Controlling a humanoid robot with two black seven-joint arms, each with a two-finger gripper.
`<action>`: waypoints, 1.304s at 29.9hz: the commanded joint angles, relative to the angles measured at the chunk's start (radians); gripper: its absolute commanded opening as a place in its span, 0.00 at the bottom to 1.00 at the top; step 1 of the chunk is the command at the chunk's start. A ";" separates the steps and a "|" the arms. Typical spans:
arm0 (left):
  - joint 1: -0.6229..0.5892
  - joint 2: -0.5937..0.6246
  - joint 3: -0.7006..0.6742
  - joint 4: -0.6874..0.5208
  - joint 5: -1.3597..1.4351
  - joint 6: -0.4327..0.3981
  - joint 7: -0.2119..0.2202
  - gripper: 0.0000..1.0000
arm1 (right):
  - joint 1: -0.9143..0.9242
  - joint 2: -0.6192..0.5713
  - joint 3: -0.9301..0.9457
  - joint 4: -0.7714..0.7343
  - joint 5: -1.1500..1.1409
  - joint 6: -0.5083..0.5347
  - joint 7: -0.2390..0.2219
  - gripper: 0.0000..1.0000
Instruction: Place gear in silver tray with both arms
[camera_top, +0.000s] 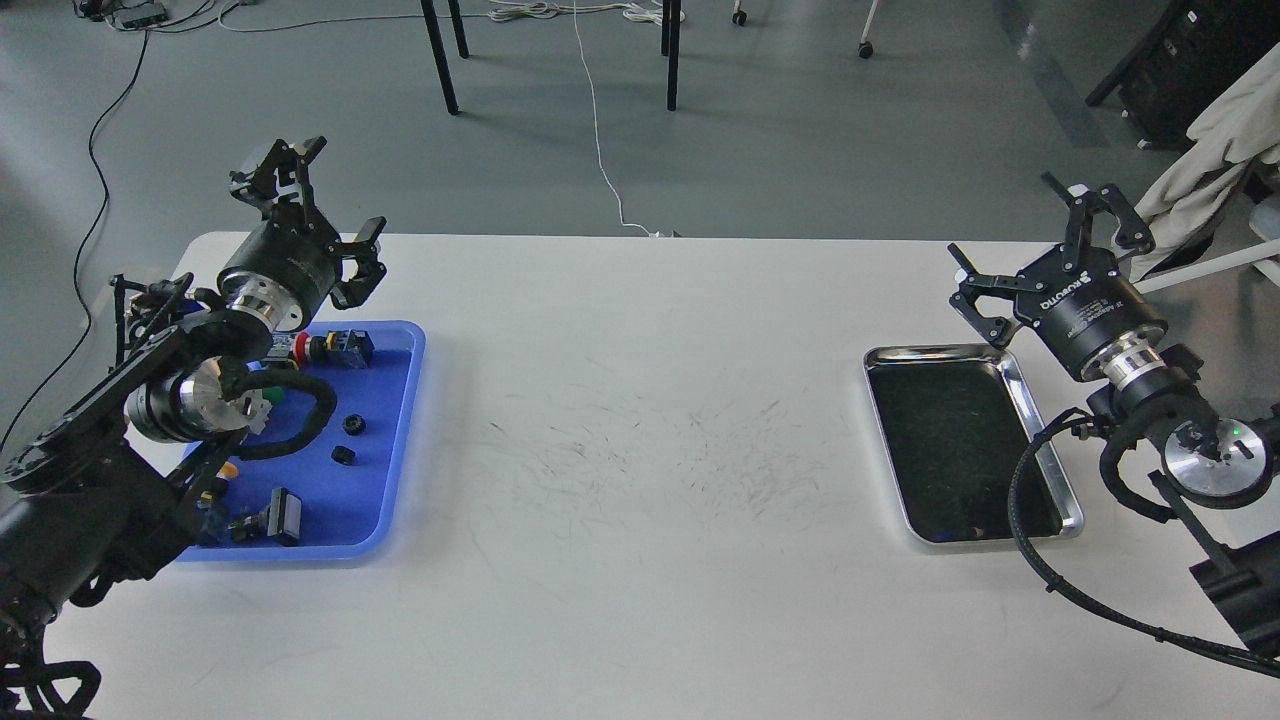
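Two small black round parts, which look like gears (353, 424), lie in the blue plastic tray (398, 440) at the table's left. My left gripper (345, 186) hangs open above that tray's far edge, holding nothing. My left arm hides part of the tray. The silver tray (1046, 440) lies at the right of the table with its dark bottom bare. My right gripper (1002, 216) is open and empty, raised just beyond the silver tray's far right corner.
The blue tray also holds a red-buttoned switch (312, 347) and other small black parts (281, 517). A wide scuffed stretch of white table (640, 450) separates the two trays. Beyond the table are chair legs, a white cable and a draped cloth (1220, 150).
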 joint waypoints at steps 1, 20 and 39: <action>-0.003 0.001 0.000 -0.002 0.001 -0.001 -0.001 0.98 | 0.002 0.000 0.000 0.000 -0.001 0.000 0.000 0.99; -0.006 0.004 0.013 0.021 0.002 -0.074 0.011 0.98 | 0.002 -0.003 -0.001 -0.003 -0.003 0.006 0.005 0.99; 0.000 0.024 0.019 0.020 0.017 -0.088 -0.051 0.98 | -0.008 -0.001 0.011 0.003 -0.001 -0.008 -0.001 0.99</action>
